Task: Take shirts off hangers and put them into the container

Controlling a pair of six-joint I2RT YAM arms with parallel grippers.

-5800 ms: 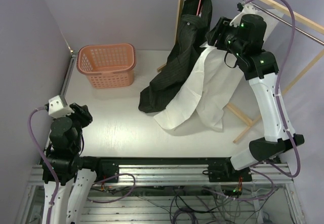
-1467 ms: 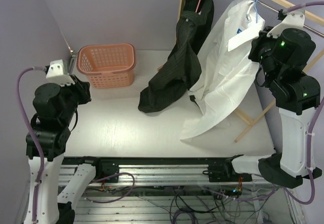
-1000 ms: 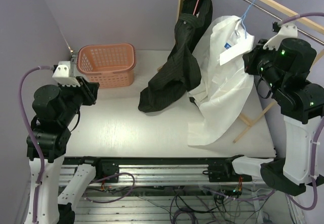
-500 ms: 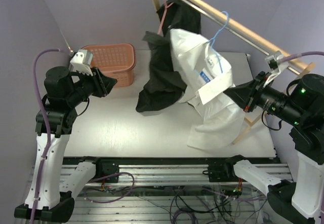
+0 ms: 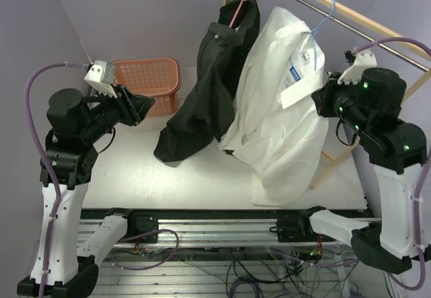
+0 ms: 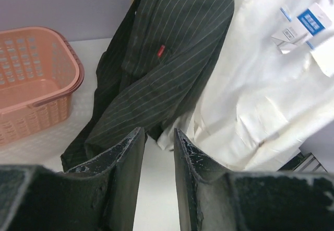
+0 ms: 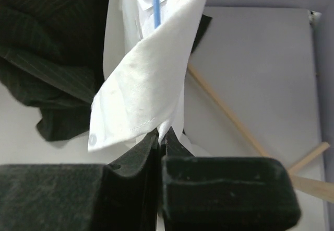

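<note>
Right end effector (image 7: 159,136) gripped the white shirt (image 5: 276,123), hanging vertically at frame centre. Left end effector (image 6: 156,155) stood half-open, empty, farther off.

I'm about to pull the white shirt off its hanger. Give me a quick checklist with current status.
1. Right pincer gripping the white shirt: ok, shut on a fold of cloth.
2. Left pincer free to help: ok, open and empty.
3. Blue hanger out of the shirt: not ok, its wire runs into the collar.
4. Basket ready: ok, upright, nothing seen inside.
5. Shirt front unfastened: cannot tell.
</note>
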